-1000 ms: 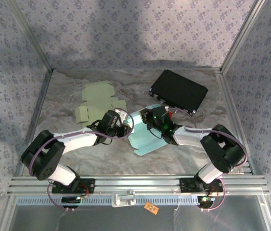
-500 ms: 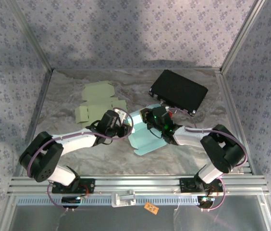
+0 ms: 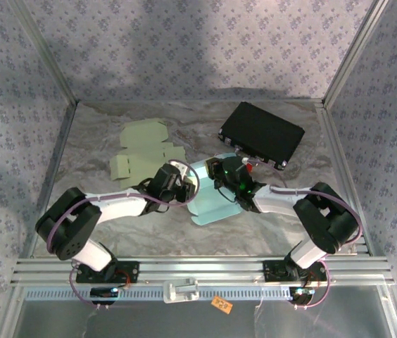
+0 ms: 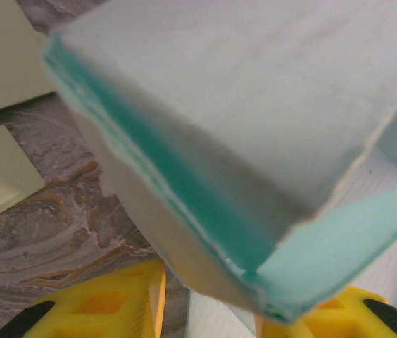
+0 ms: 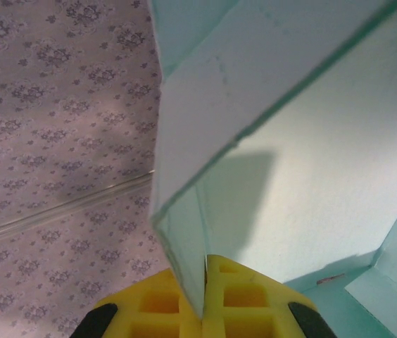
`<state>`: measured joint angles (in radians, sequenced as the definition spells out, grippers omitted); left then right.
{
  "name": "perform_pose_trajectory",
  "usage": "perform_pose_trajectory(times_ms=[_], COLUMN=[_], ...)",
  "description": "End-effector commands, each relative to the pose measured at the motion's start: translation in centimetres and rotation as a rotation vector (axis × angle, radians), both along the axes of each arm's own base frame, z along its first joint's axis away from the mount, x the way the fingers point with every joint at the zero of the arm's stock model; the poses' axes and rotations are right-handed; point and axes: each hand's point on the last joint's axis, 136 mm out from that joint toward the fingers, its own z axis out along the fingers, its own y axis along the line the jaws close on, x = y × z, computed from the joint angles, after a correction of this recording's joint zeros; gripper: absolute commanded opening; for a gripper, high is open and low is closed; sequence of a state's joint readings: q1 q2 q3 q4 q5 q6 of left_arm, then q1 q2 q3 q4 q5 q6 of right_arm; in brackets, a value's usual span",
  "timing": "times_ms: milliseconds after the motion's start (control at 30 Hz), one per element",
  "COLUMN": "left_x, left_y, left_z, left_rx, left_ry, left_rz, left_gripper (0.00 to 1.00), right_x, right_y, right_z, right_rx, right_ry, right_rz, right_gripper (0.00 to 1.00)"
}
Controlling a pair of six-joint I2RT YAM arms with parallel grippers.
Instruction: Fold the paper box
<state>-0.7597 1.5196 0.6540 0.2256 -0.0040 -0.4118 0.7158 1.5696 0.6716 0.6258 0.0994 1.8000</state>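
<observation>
Since the earlier frame, my left elbow had swung rightward. A pale flat blank lay at left. My left gripper straddled the half-erected teal paper box at mid-table, fingers spread. My right gripper pinched one wall. A black case lay at right.

I count one teal paper box, part-folded, at the middle of the table. To the far left of it lies one pale green flat cutout. I can't tell from here whether it is more than a single sheet. One black case sits at the far right. There are two grippers on my screen, the left gripper and the right gripper. Near the rail I see one orange tag and one white clip.
</observation>
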Motion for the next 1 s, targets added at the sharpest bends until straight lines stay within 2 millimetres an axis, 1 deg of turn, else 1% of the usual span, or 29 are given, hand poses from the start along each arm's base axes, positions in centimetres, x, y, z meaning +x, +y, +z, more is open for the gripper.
perform_pose_trajectory(times_ms=[0,167,300,533,967], left_x=[1.7,1.7,1.9,2.1,2.8], left_y=[-0.3,-0.2,0.1,0.3,0.1], left_z=[1.0,0.5,0.3,0.0,0.3], left_rx=[-0.021,-0.009,-0.006,-0.004,-0.013], left_ry=[-0.043,-0.031,-0.032,-0.023,-0.027], left_rz=[0.064,0.070,0.078,0.097,0.118], left_gripper=[0.37,0.37,0.35,0.34,0.33], right_x=[-0.4,-0.7,-1.3,-1.9,-2.3], right_y=[0.3,0.7,0.3,-0.1,0.9], right_z=[-1.9,-2.6,-3.1,-4.0,-4.9], right_rx=[-0.016,-0.071,-0.102,-0.119,-0.197], right_ry=[0.053,-0.020,-0.068,-0.082,-0.136], right_rz=[-0.003,0.053,0.038,0.040,0.093], right_gripper=[0.00,0.00,0.00,0.00,0.00])
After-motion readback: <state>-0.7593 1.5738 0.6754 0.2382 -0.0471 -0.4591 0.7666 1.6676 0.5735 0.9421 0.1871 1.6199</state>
